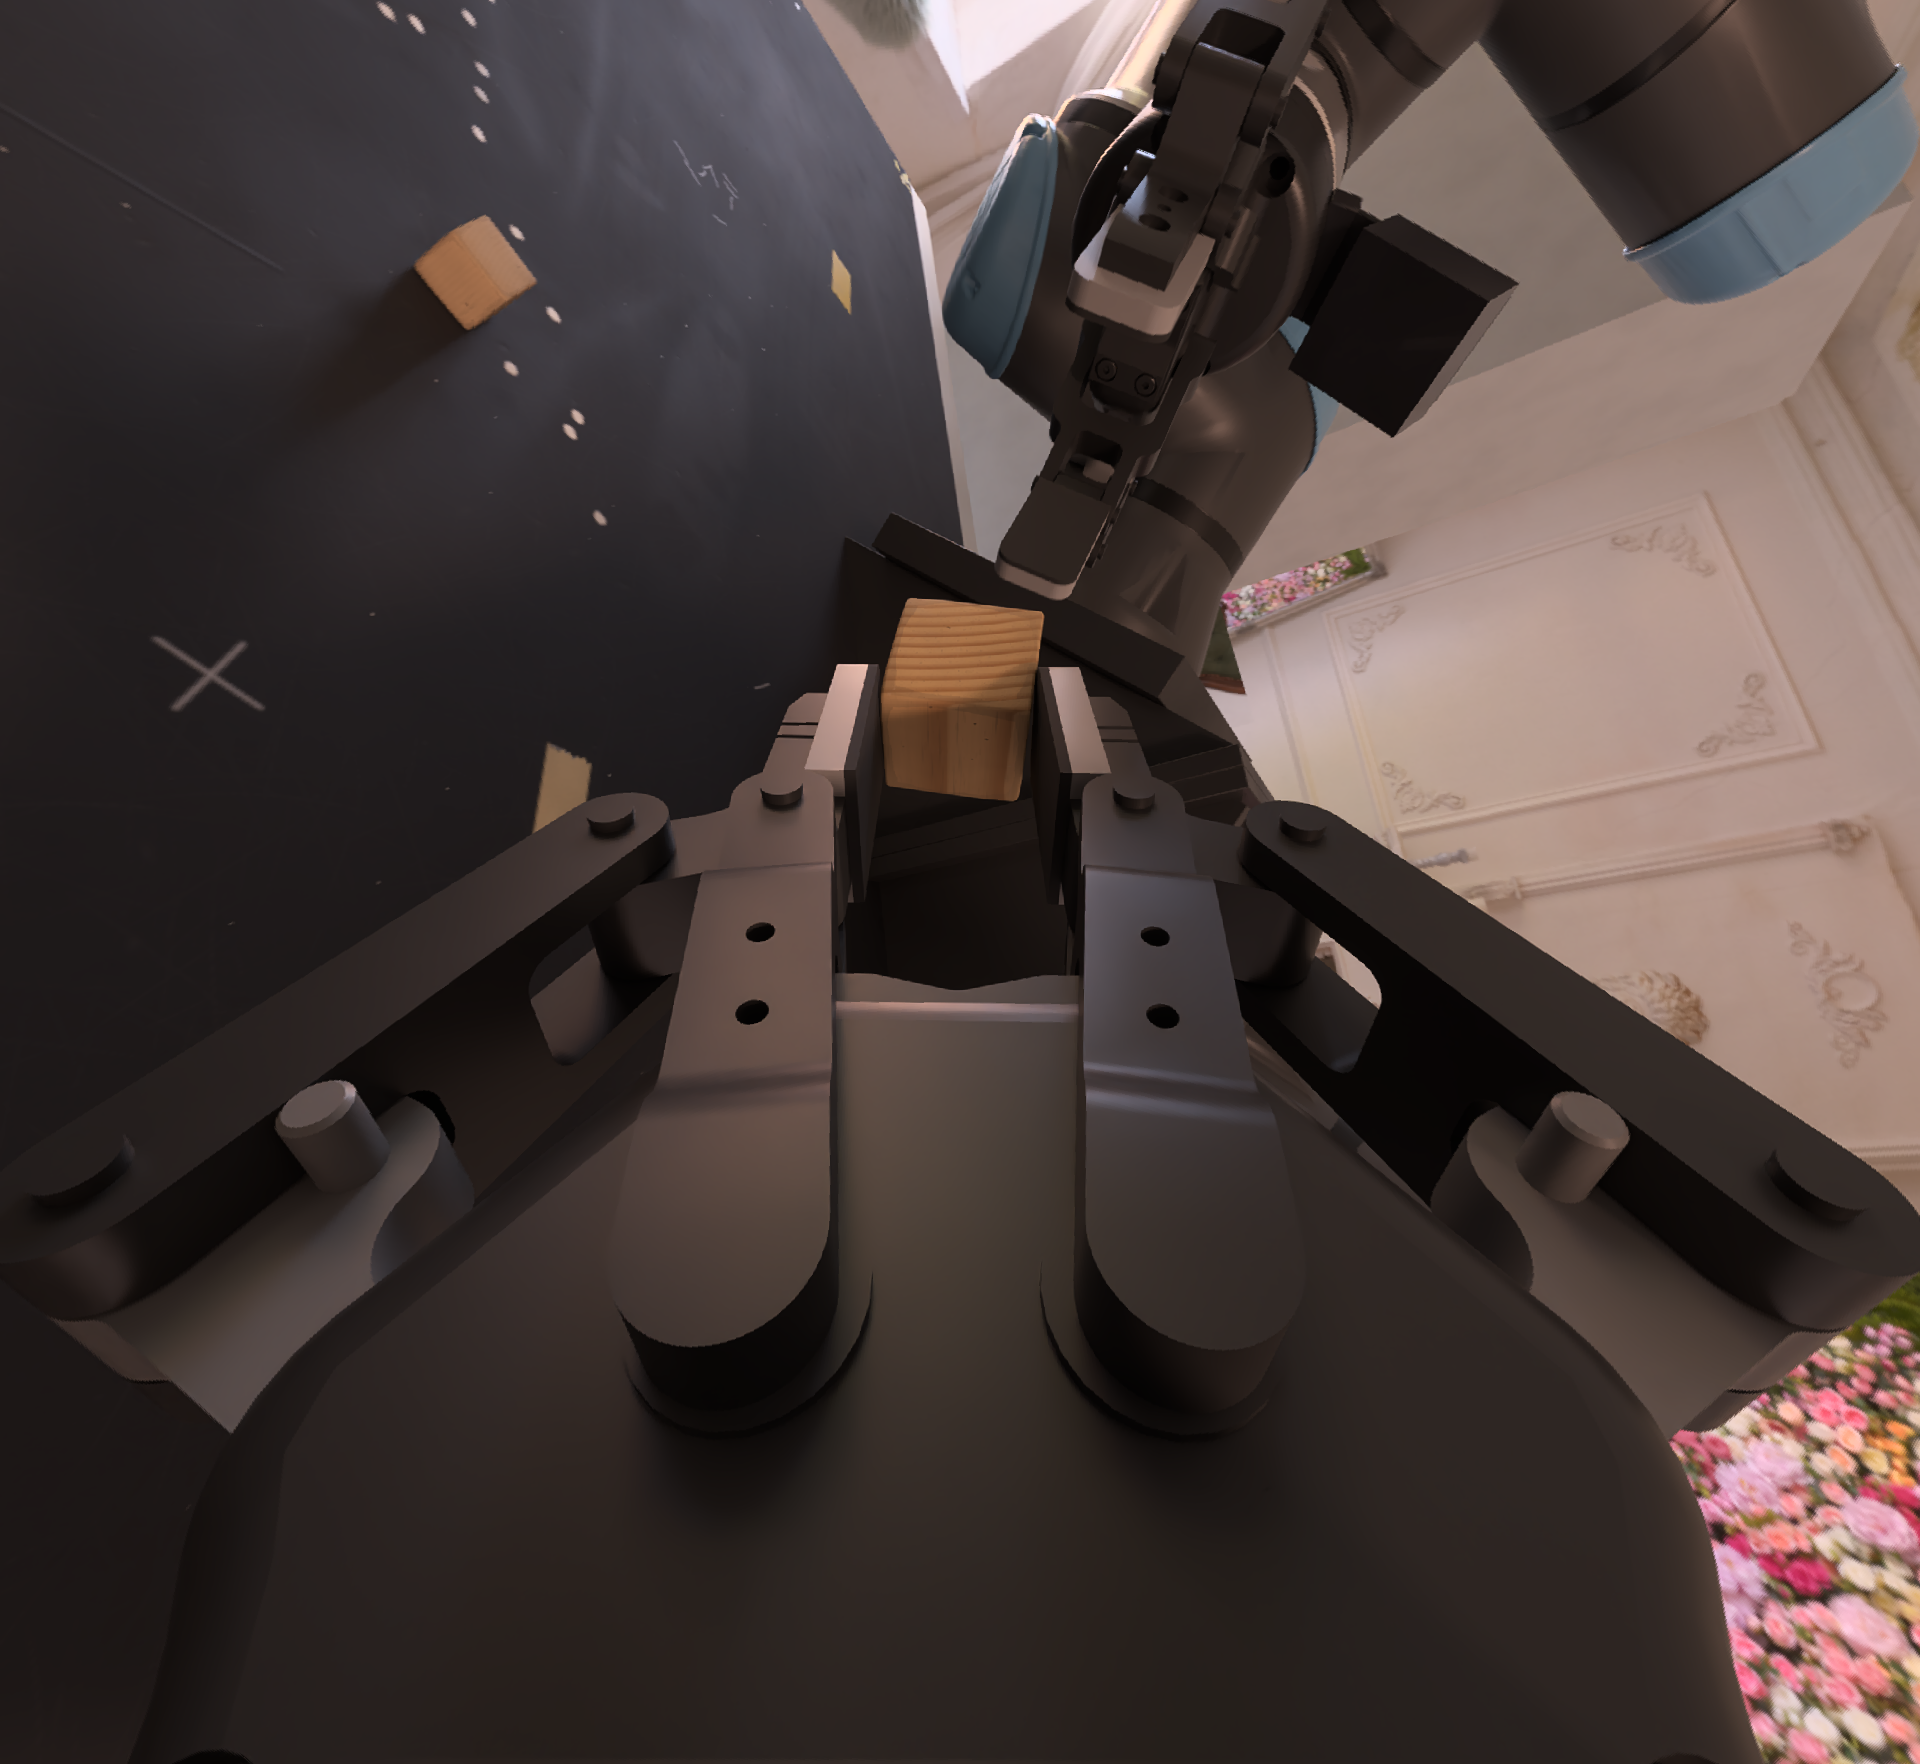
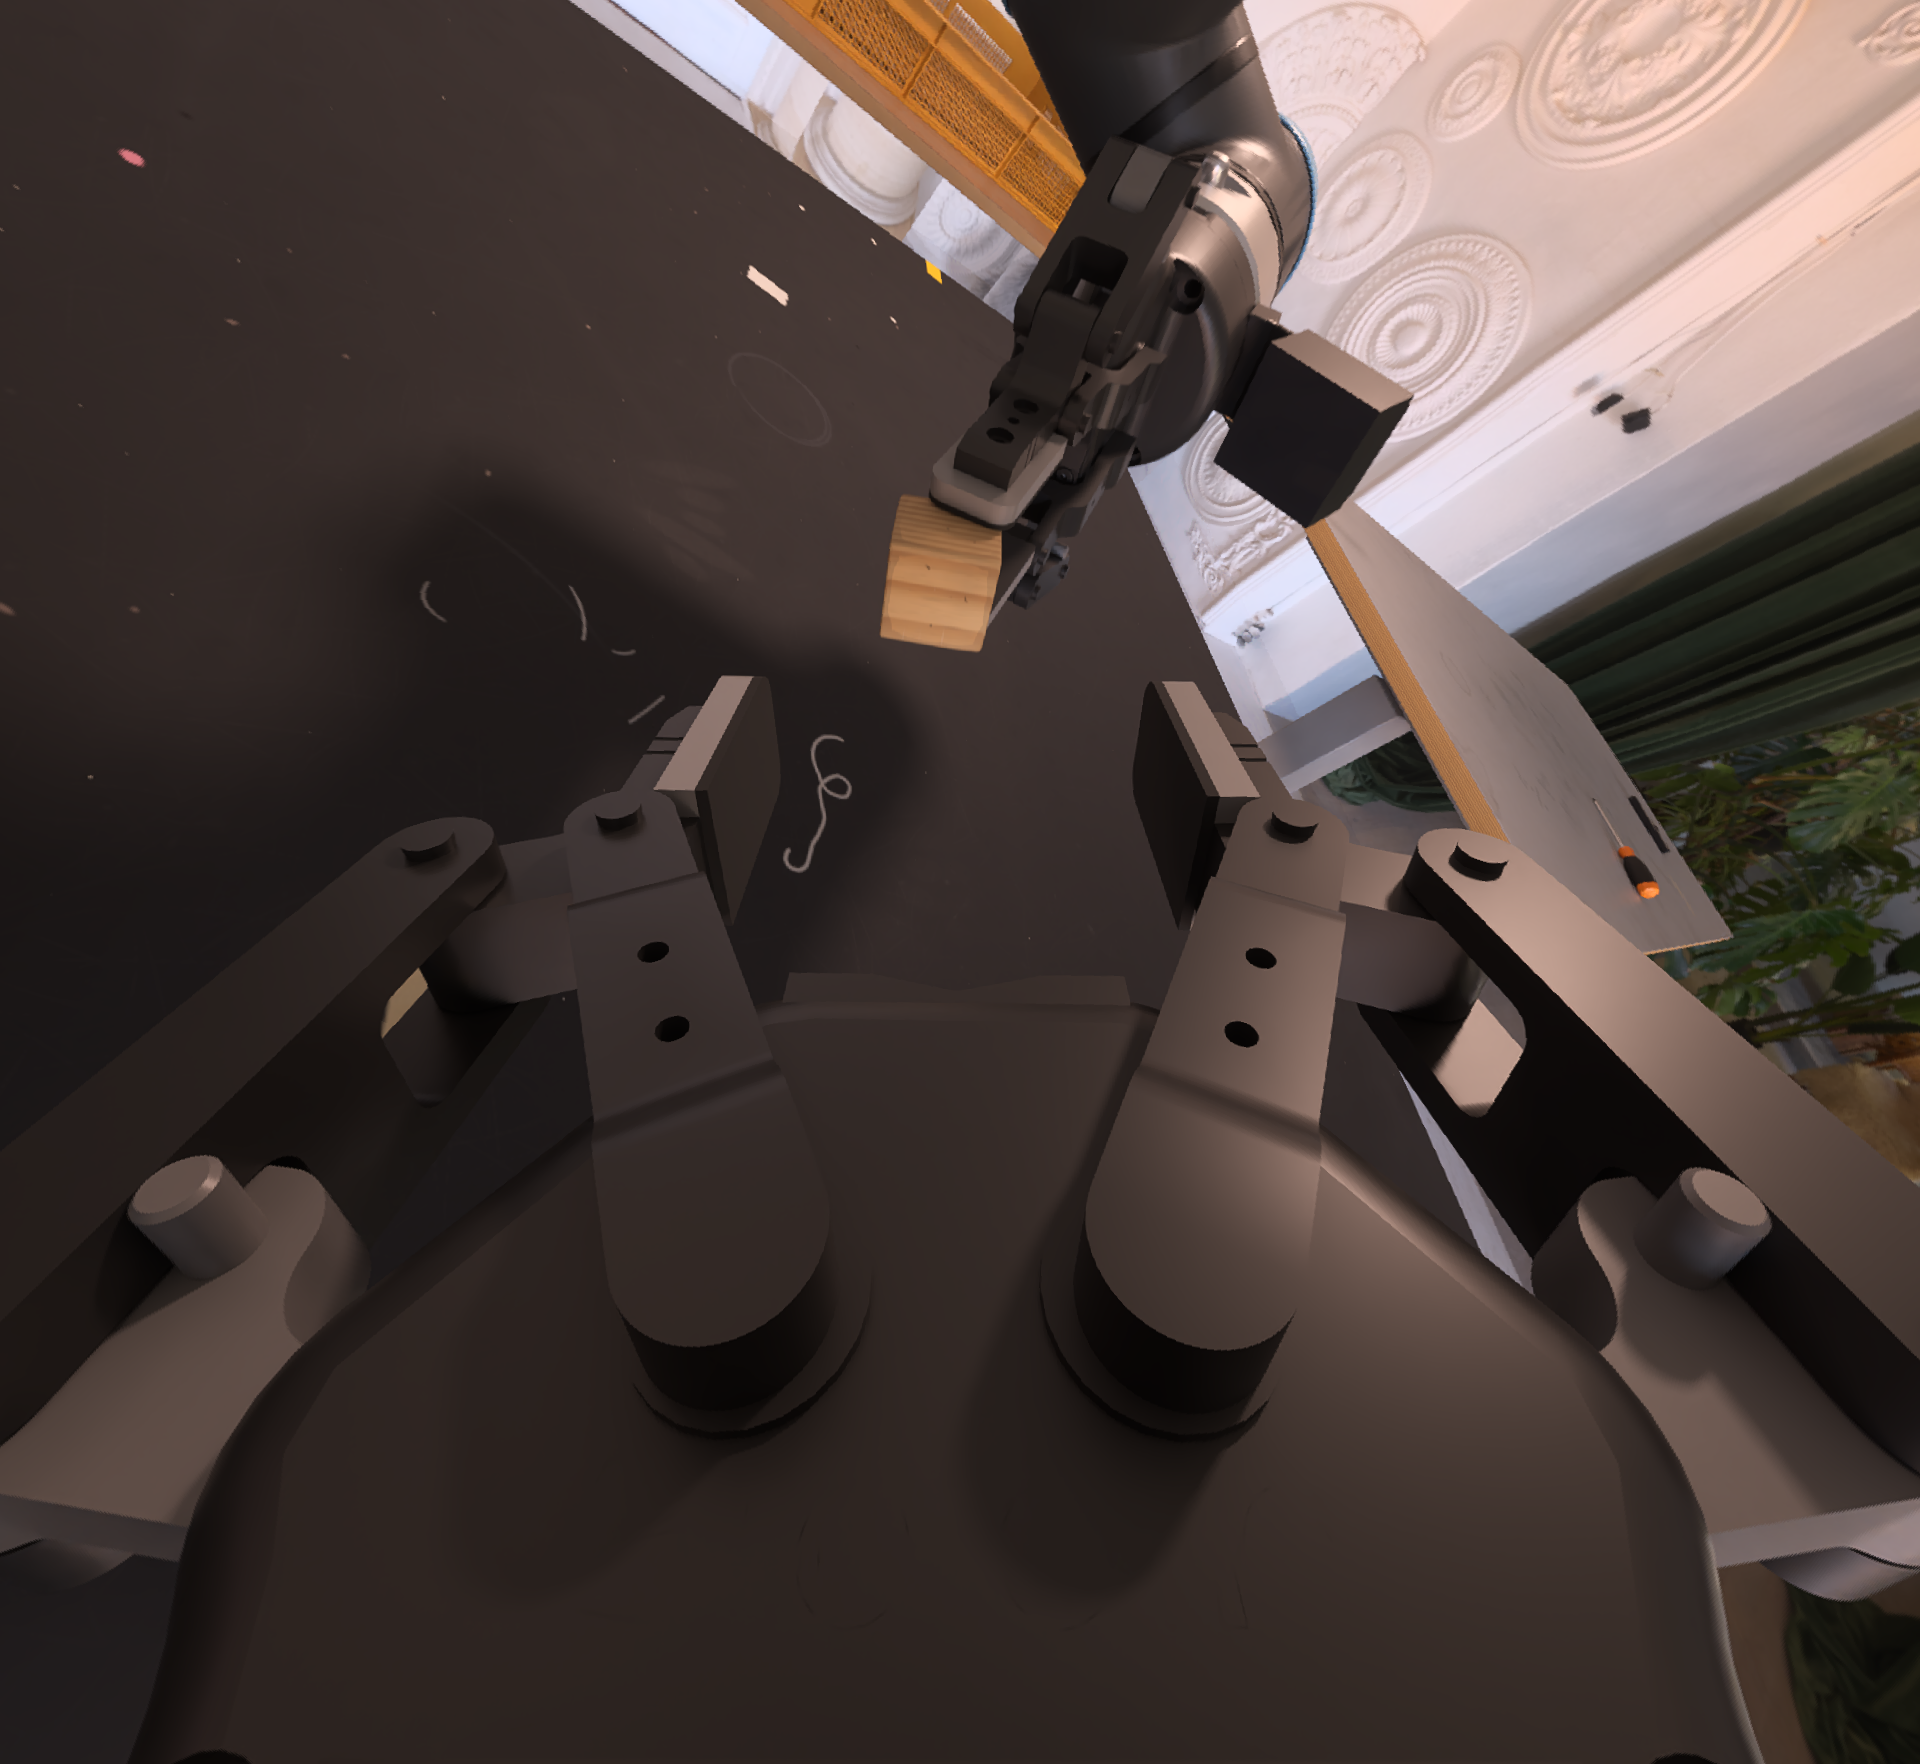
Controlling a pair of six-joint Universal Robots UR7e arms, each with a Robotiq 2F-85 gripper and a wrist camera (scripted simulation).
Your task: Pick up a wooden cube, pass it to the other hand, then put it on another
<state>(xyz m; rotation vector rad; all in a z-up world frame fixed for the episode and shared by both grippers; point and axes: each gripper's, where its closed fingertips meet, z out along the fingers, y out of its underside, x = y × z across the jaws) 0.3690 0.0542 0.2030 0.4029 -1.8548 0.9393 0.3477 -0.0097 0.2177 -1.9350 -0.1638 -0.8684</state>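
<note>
Wooden cube (image 1: pixel 961 701) slightly tilted, pinched in left claw (image 1: pixel 956 727); right claw (image 2: pixel 956 779) spread, apart.

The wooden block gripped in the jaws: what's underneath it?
Under the held cube lies only bare dark table, some way below. The left gripper clamps it; its pads cover two side faces.

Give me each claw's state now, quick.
Left claw: closed on a cube, held off the table.
Right claw: open, empty.

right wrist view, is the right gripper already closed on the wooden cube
No, the right gripper stands open and empty, while the wooden cube is held ahead of it by the left gripper.
</note>
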